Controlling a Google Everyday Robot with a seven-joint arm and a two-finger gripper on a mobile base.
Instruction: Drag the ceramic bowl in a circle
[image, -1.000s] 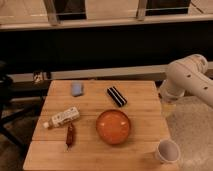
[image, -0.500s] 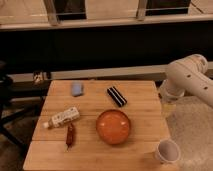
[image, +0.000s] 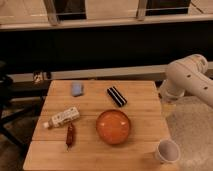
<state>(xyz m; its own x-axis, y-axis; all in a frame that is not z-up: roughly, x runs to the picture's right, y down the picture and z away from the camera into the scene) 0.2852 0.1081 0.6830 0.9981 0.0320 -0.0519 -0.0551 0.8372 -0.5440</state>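
Observation:
The ceramic bowl (image: 114, 126), round, shallow and glossy orange, sits on the wooden table (image: 145, 107), right of centre and towards the front. My white arm (image: 187, 79) bends beside the table's right edge, well away from the bowl. The gripper itself does not show in this view; it lies beyond the visible arm segments.
A small white cup (image: 167, 150) stands at the front right corner. A black oblong object (image: 117, 96) lies behind the bowl, and a blue sponge (image: 77, 89) sits at the back left. A white bottle (image: 62, 118) and a red-brown packet (image: 70, 135) lie left of the bowl.

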